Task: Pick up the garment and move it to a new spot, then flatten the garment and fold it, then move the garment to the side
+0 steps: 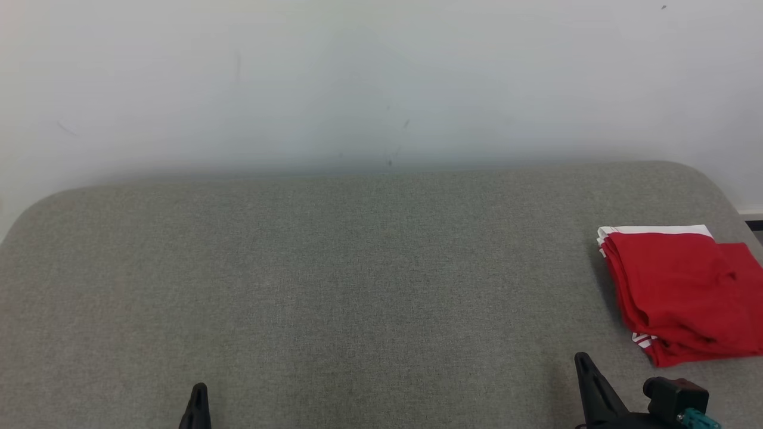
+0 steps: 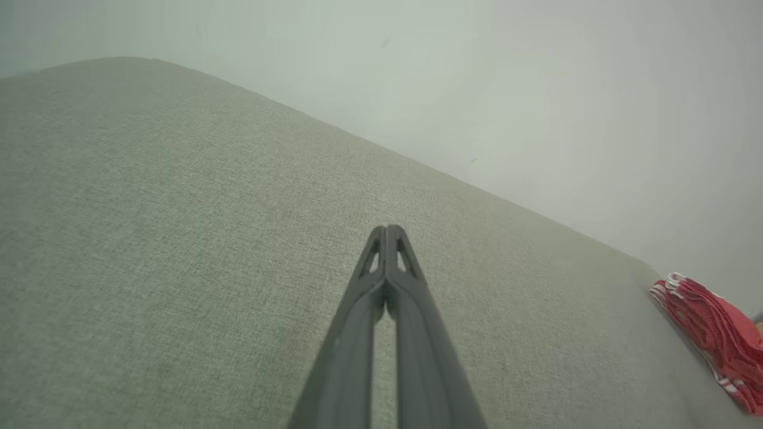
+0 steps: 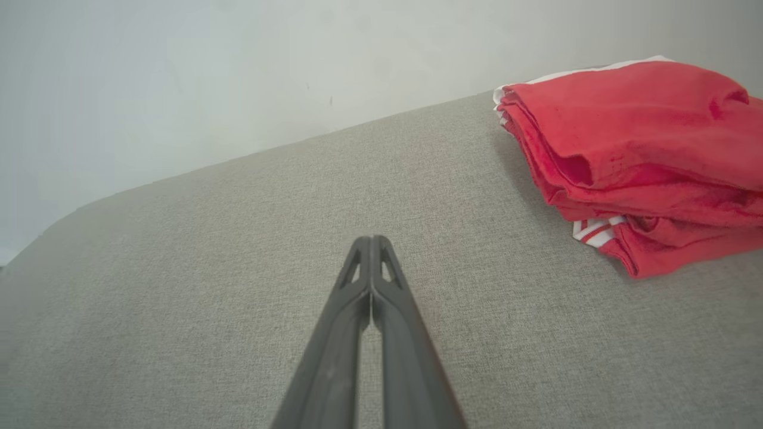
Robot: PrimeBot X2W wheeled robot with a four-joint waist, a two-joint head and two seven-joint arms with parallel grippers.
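Observation:
The garment (image 1: 679,292) is a red piece with white trim, folded into a compact stack at the right side of the grey padded surface (image 1: 357,286). It also appears at the far right in the left wrist view (image 2: 715,333) and at the upper right in the right wrist view (image 3: 632,155). My right gripper (image 1: 583,359) is shut and empty, just in front of the garment's near-left corner, apart from it. My left gripper (image 1: 199,388) is shut with nothing held, low at the front left. Both wrist views show the fingertips pressed together, left (image 2: 387,229) and right (image 3: 371,239).
A pale wall (image 1: 381,83) rises directly behind the padded surface. The surface's rounded back corners lie at far left and far right, and the garment sits close to the right edge.

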